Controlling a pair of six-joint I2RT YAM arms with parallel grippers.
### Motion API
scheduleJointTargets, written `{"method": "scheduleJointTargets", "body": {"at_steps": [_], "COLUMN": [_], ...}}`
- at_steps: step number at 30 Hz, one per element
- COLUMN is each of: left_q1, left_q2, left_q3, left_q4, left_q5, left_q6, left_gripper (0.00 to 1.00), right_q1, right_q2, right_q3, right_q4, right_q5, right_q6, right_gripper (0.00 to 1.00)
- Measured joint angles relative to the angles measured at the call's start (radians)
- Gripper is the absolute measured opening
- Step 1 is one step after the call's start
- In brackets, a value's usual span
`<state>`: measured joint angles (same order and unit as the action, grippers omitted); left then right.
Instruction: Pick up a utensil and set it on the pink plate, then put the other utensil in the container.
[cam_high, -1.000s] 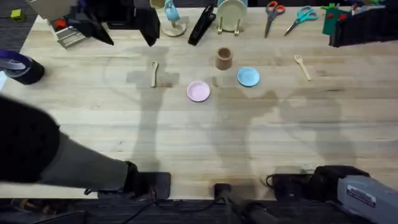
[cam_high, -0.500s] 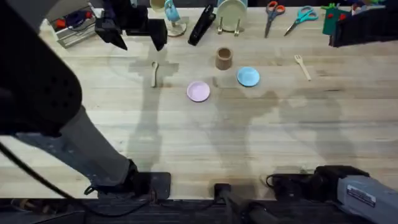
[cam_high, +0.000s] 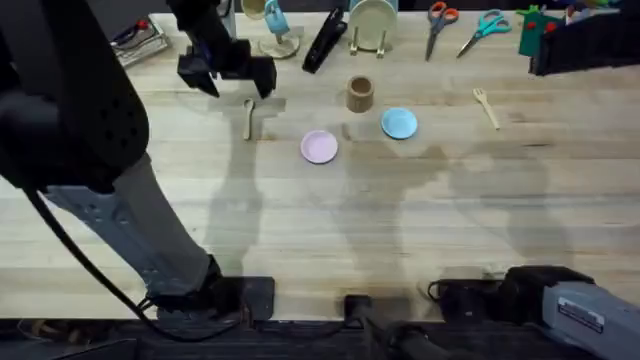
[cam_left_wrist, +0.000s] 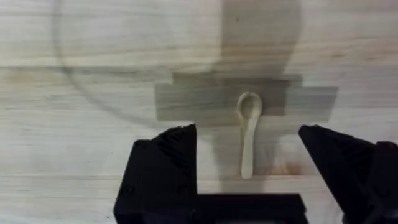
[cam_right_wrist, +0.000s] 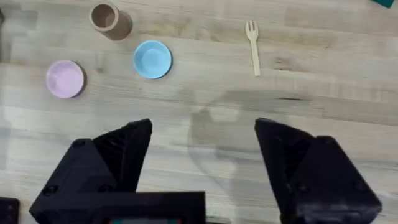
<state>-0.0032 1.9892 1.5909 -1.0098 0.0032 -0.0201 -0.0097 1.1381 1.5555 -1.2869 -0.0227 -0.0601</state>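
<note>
The overhead camera sits above the arm bases and looks down and forward across the whole table (cam_high: 330, 230), from the bases to the far edge. The left wrist camera looks straight down from close range; the spoon (cam_left_wrist: 248, 138) lies between its spread fingers. The right wrist camera sits farther back and higher, facing down and forward over the table's middle. It shares with the overhead view the pink plate (cam_right_wrist: 64, 79), blue plate (cam_right_wrist: 152, 59), cup (cam_right_wrist: 106, 18) and fork (cam_right_wrist: 253, 45). The spoon is common to the left wrist and overhead views.
</note>
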Motion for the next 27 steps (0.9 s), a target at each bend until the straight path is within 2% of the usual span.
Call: {"method": "scheduleJointTargets", "body": {"at_steps": [12, 27], "left_q1": [0.000, 0.000], "left_q2": [0.000, -0.020], "left_q3": [-0.142, -0.180], "left_q4": [0.121, 0.157], "left_q5": [0.000, 0.004], "left_q6": [-0.012, -0.018], "left_gripper": [0.996, 0.995], "right_q1": [0.000, 0.000], "right_q2": [0.000, 0.000], "right_q3": [0.000, 0.000], "right_q4": [0.000, 0.000], "right_q5": [0.000, 0.000], "right_q6": [0.000, 0.000], "right_gripper": [0.996, 0.995]}}
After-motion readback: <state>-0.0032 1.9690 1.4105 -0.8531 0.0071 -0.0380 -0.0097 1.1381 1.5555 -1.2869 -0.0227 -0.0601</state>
